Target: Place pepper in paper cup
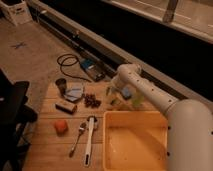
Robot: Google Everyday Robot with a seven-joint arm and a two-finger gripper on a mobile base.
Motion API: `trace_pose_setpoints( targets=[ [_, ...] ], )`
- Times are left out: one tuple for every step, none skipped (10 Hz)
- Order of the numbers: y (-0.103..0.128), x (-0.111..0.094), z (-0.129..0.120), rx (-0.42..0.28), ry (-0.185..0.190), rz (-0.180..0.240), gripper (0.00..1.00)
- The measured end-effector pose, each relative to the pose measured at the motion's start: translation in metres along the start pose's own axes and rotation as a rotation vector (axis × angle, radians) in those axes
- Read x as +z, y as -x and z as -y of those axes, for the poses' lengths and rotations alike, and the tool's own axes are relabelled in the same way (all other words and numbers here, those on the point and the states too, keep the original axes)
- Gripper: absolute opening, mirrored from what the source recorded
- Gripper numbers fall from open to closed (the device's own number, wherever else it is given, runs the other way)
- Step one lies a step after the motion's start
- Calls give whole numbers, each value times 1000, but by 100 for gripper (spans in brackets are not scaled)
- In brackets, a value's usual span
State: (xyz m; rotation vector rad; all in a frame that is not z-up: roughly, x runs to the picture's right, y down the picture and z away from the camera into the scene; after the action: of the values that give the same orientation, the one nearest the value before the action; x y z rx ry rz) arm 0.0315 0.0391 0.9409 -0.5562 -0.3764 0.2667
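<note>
One gripper (113, 96), fingers apart, nothing visibly held, low over wooden table (45, 145)

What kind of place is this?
Probably a robot test area: a wooden table with a spoon and yellow tub, a cable on the bare floor. The hand hangs over the table's far side.

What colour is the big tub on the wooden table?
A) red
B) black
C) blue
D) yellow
D: the tub is yellow, next to the spoon; the gripper hangs low over the far side of the table, just beyond the tub.
</note>
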Motion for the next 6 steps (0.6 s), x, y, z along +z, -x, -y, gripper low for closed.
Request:
trace_pose_setpoints(
  targets=[
    [0, 6, -3, 4, 14, -4, 80],
    [-2, 12, -5, 11, 27, -10, 80],
    [-4, 14, -5, 18, 33, -15, 80],
    [-6, 17, -5, 26, 38, -20, 80],
    [-9, 19, -5, 38, 40, -26, 80],
    [-13, 18, -4, 50, 37, -30, 80]
  ],
)
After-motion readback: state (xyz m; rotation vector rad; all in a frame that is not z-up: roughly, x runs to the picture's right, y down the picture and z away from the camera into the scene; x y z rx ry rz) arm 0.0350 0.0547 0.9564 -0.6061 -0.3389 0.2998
